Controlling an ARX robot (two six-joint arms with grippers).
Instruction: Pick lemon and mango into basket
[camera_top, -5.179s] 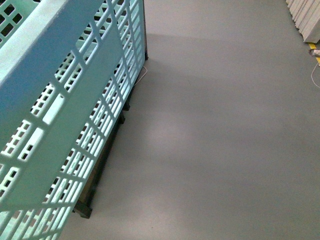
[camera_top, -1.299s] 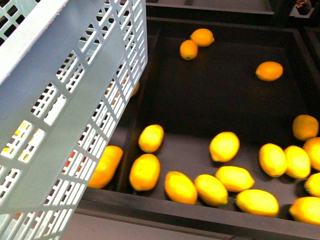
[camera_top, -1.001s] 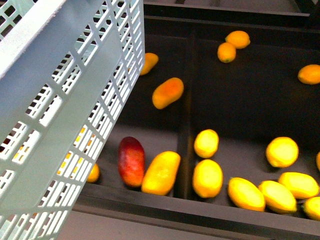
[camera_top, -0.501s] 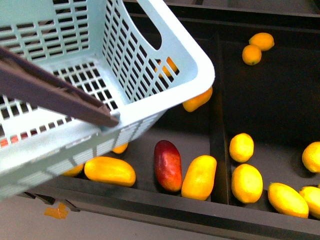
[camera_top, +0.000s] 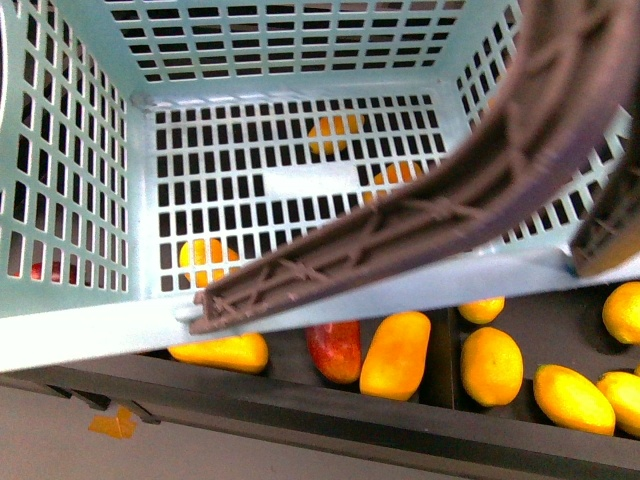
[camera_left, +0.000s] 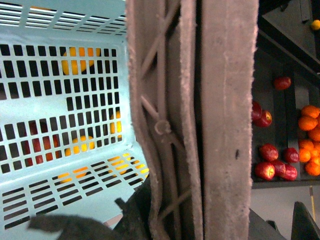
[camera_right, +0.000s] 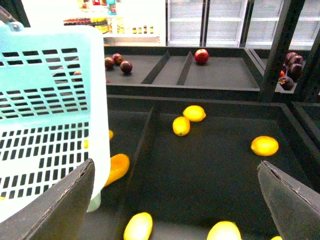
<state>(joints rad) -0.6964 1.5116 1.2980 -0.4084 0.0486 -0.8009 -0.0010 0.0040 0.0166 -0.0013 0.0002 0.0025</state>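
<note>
Basket (camera_top: 90, 330) — hangs over the mango side of the dark produce bin (camera_top: 330, 425). Nothing appears to lie in it; fruit shows only through its slotted floor.

Left hand (camera_left: 200, 225): clamped on the basket by its brown handle (camera_top: 450, 200), which fills the left wrist view.

Right hand (camera_right: 177, 210): fingers wide apart, nothing between them, above the lemon side of the bin.

Mango (camera_top: 395, 352): lies by the divider (camera_top: 445, 335), just beside a red mango (camera_top: 335, 352), its far end under the basket's near rim. Lemon (camera_top: 492, 365): just across the divider, near other lemons.

Assessment — the step in hand is placing the basket before the first pick. To do it well:
- Hold the basket level and steady. The rim overhangs the mango, so the basket should be clear of it before the right hand descends.
- Take the yellow mango, not its red neighbour. Close across its narrow width near the middle, since the smooth skin will likely slip at the ends.
- For the lemon, choose one with room on both sides for the fingers.
- Release low inside the basket.
</note>
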